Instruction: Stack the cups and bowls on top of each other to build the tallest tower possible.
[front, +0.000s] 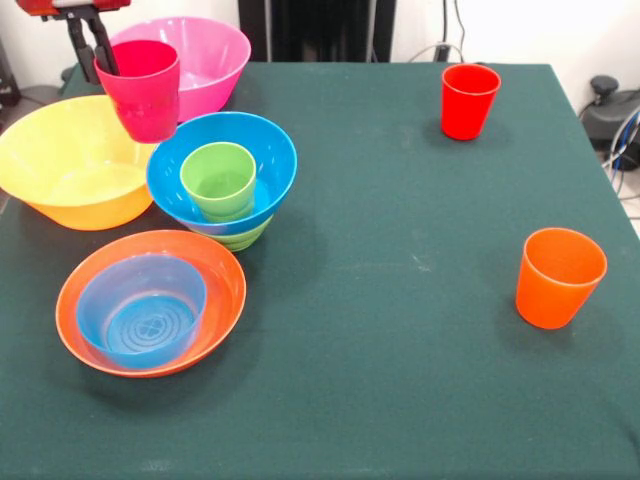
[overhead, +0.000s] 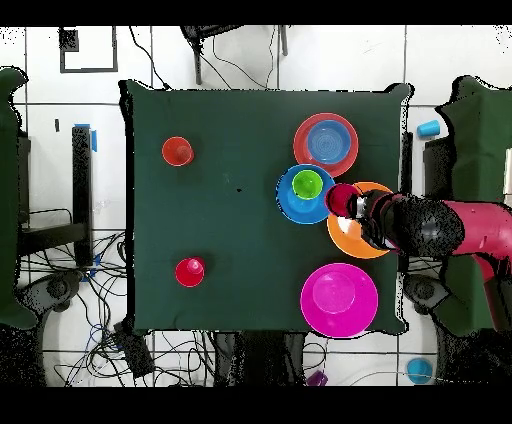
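My gripper (front: 103, 60) is shut on the rim of the magenta-pink cup (front: 145, 88), one finger inside it. The cup hangs upright in the air over the gap between the big yellow-orange bowl (front: 60, 165) and the tower. The tower is the wide blue bowl (front: 272, 150) resting in the small green bowl (front: 245, 238), with the light green cup (front: 218, 178) standing inside. From overhead the magenta-pink cup (overhead: 343, 199) sits just beside the wide blue bowl (overhead: 288, 200), with the gripper (overhead: 362, 208) and arm covering part of the yellow-orange bowl (overhead: 350, 243).
The big pink bowl (front: 215, 55) stands behind the gripper. A shallow orange-red bowl (front: 222, 290) holds the small translucent blue bowl (front: 140, 305) at the near left. A red cup (front: 468, 100) and an orange cup (front: 558, 277) stand alone on the right of the green table.
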